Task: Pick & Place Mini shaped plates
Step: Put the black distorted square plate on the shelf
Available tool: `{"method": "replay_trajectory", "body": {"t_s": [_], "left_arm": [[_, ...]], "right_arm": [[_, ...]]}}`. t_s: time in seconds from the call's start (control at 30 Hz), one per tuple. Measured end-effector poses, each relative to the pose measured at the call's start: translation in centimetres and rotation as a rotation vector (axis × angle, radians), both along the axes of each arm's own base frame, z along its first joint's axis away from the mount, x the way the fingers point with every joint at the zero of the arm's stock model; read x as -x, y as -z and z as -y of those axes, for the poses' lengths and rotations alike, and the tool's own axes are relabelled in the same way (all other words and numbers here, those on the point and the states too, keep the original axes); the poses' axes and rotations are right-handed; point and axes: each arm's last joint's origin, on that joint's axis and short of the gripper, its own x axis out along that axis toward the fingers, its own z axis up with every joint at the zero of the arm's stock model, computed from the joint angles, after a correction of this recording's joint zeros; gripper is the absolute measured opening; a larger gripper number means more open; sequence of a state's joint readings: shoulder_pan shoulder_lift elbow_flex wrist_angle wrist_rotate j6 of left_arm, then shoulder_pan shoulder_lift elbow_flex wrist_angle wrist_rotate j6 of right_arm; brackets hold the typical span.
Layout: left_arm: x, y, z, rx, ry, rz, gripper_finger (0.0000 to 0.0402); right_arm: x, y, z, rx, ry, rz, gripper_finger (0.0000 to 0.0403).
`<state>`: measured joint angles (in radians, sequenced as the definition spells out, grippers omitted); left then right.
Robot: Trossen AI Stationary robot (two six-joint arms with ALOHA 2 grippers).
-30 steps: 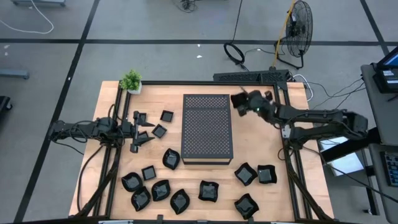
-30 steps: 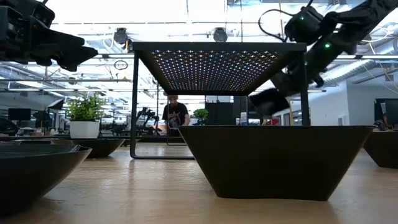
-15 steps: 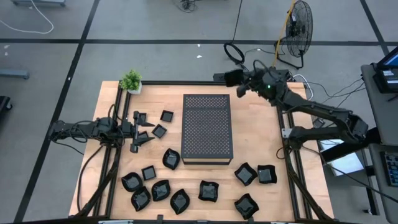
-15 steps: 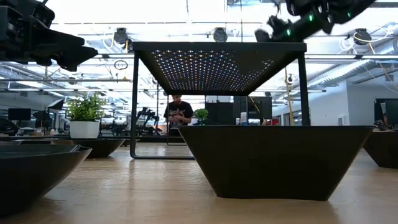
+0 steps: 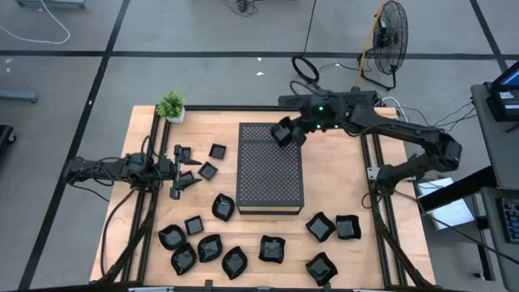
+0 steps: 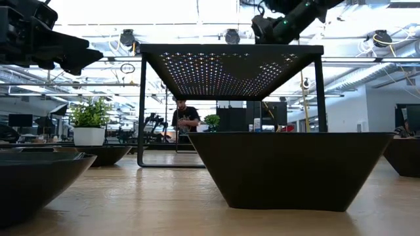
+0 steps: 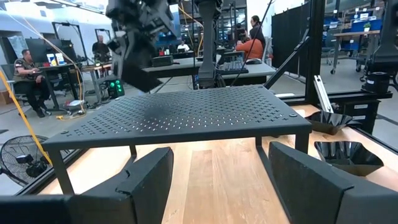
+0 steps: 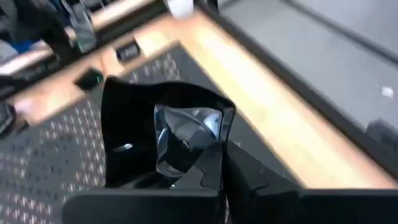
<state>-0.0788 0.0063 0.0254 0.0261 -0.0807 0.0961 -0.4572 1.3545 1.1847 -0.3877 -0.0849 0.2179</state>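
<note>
My right gripper (image 5: 285, 134) is shut on one mini shaped plate (image 8: 163, 134), a glossy black squarish dish, and hangs over the far right corner of the dark perforated box (image 5: 270, 166). The left wrist view shows this plate (image 7: 138, 59) above the box's top. Several more black plates rest on their bases on the wooden table, among them one near the front (image 5: 272, 249) and one at the right (image 5: 320, 227). My left gripper (image 5: 193, 172) waits open at the table's left, pointing level at the box. My right gripper has the plate by the rim edge nearest the wrist (image 8: 186, 177), pinched between its two fingers. The fingers come from the table's right, slanting down. The plate is lifted clear above the box's top, tipped up on edge, its hollow facing the wrist camera.
The perforated box (image 6: 230, 65) stands on legs in the table's middle. A small potted plant (image 5: 171, 105) sits at the far left corner. A black frame rail (image 5: 243, 109) runs along the table's edges. Three plates (image 5: 208, 171) lie close to my left gripper.
My right gripper has carried the plate up from beside the box's right edge, swung toward the table's far edge, then toward the left, ending over the box's far right corner. It has tipped forward on the way. The plate stays in its hold.
</note>
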Motion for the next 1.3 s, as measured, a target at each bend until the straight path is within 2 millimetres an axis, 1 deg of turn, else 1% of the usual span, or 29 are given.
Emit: {"method": "replay_trajectory", "body": {"t_s": [0.13,0.37,0.73,0.97,1.3], "left_arm": [[0.0,0.0,0.0,0.0,0.001,0.0,0.0269],[0.0,0.0,0.0,0.0,0.0,0.0,0.0269],[0.0,0.0,0.0,0.0,0.0,0.0,0.0269],[0.0,0.0,0.0,0.0,0.0,0.0,0.0269],[0.0,0.0,0.0,0.0,0.001,0.0,0.0269]], "right_arm": [[-0.25,0.7,0.15,-0.017,0.002,-0.037,0.0],[0.04,1.0,0.03,-0.038,0.01,-0.077,0.0],[0.07,0.98,0.09,-0.027,0.025,-0.081,0.0002],[0.26,1.09,0.27,0.016,0.091,-0.117,0.0034],[0.18,0.95,0.28,0.03,0.087,-0.104,0.0092]]}}
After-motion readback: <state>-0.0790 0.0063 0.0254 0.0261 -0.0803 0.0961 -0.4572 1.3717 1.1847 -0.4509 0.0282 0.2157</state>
